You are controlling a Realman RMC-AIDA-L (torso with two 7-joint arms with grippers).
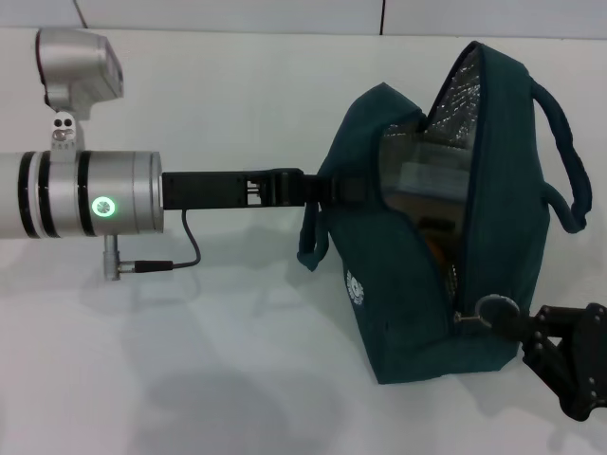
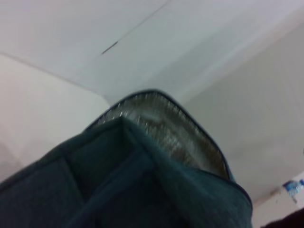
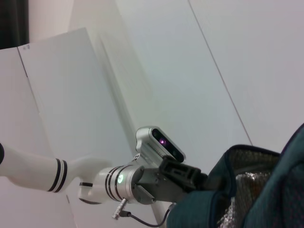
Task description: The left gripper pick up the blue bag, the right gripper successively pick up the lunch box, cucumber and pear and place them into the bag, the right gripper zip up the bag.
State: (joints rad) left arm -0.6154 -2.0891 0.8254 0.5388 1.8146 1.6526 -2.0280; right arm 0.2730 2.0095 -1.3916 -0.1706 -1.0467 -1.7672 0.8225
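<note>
From the head view, the large dark teal-blue fabric bag (image 1: 417, 237) stands on the white worktop (image 1: 190, 379), its mouth gaping to show silver foil lining. The black left gripper (image 1: 327, 188) reaches in from the left, jaws clenched on the bag's near edge. The black right gripper (image 1: 517, 327) sits low at the bag's corner, touching the metal zipper ring (image 1: 495, 307); its jaws are shut.

The left wrist view shows the bag (image 2: 142, 171) filling the lower part of the frame.

The right wrist view shows the left gripper (image 3: 199, 183) against the bag (image 3: 256, 194).
</note>
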